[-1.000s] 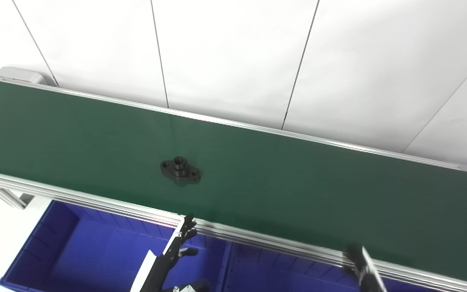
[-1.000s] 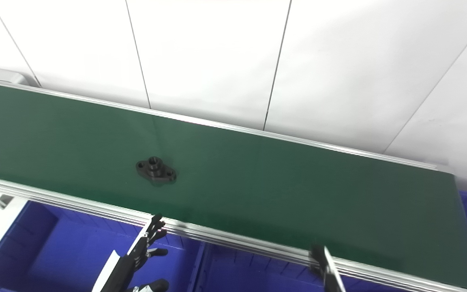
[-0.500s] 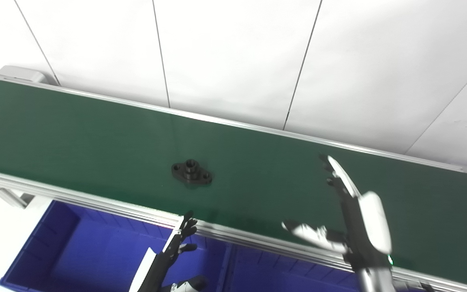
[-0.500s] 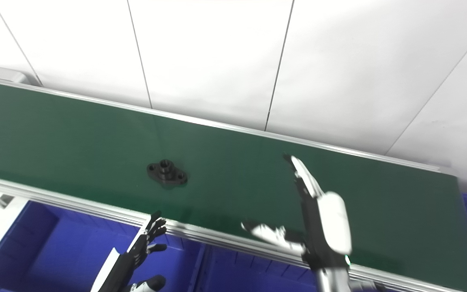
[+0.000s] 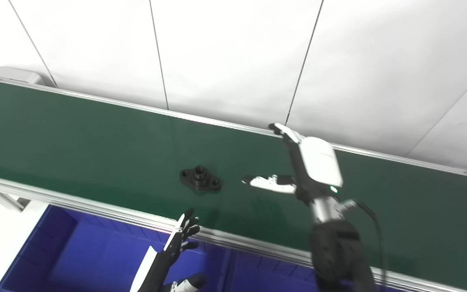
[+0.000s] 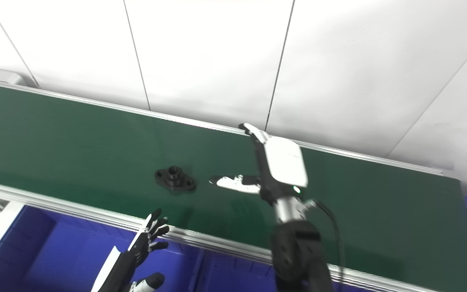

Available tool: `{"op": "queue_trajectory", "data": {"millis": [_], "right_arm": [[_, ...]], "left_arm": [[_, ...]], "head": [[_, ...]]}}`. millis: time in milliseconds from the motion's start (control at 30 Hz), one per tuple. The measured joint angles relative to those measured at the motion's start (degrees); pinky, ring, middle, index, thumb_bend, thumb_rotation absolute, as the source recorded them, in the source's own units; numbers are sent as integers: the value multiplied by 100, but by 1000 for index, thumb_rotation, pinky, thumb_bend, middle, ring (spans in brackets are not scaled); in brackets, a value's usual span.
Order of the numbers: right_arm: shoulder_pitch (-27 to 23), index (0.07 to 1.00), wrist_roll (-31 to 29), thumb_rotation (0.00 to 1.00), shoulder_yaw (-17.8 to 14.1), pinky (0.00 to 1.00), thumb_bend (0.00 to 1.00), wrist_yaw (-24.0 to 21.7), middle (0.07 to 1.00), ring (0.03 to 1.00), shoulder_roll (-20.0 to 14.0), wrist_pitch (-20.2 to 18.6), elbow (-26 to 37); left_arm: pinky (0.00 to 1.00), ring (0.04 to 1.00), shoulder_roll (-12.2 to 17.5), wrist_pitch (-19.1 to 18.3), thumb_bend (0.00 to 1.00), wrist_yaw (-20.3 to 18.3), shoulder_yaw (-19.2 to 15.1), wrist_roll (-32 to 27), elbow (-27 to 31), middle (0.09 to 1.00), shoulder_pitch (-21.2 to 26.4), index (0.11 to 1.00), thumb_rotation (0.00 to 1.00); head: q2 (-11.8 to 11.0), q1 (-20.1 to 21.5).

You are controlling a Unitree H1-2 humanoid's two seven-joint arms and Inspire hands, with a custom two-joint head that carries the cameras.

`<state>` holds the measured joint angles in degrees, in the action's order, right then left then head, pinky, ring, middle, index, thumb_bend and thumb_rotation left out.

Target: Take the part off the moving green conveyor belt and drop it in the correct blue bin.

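My right hand [image 5: 298, 170], fingers spread and empty, hovers beside the black flanged metal part [image 5: 200, 179]; I should lead its drift along the green conveyor belt [image 5: 75, 134].

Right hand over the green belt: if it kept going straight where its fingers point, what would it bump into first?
Probably the belt's far metal rail, then the white wall. The right hand aims past the black part, though depth is unclear.

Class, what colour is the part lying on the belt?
Black; the part shows best in the right eye view.
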<state>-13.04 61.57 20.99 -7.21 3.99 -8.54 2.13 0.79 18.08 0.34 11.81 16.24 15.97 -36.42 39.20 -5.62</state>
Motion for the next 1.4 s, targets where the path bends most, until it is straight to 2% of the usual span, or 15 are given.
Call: {"op": "queue_trajectory", "data": {"millis": [200,433,600,800,1067,1267,1367,1400], "right_arm": [[-558,810,185,527,317,576,945,123,766,706,59,-231,-803],[-893,815,243,538,650,577,939,328,768,696,196,-304,-1485],[-920,802,241,532,832,542,949,380,735,655,221,-355,-1669],[-889,811,191,522,990,541,939,365,732,652,171,-439,-1786],[-623,771,254,481,1315,507,948,133,714,617,17,-631,-1965],[-768,721,306,338,1410,478,932,-12,675,578,-129,-842,-2005],[-806,698,303,272,1431,411,911,-12,647,535,-181,-855,-2064],[-816,675,303,218,1441,361,878,-11,589,478,-202,-856,-2072]], "left_arm": [[802,895,-24,-16,734,-8,71,-2,149,939,-25,1000,854],[809,896,-74,-40,716,-9,219,-69,231,936,-62,1000,831],[814,897,-208,-57,715,-7,305,-73,314,929,-66,1000,821],[809,896,-232,-84,721,-6,335,-101,355,926,-109,1000,820],[808,895,-279,-150,722,-2,342,-100,463,926,-192,1000,825],[807,891,-278,-183,727,-2,344,-102,549,922,-258,1000,828],[810,892,-277,-256,726,-4,344,-108,565,924,-269,1000,826],[809,892,-273,-270,722,-4,342,-113,575,924,-275,1000,829]], "head": [[44,26],[70,9],[132,-79],[176,-114],[281,-123],[343,-97],[369,-88],[395,-97]]}}
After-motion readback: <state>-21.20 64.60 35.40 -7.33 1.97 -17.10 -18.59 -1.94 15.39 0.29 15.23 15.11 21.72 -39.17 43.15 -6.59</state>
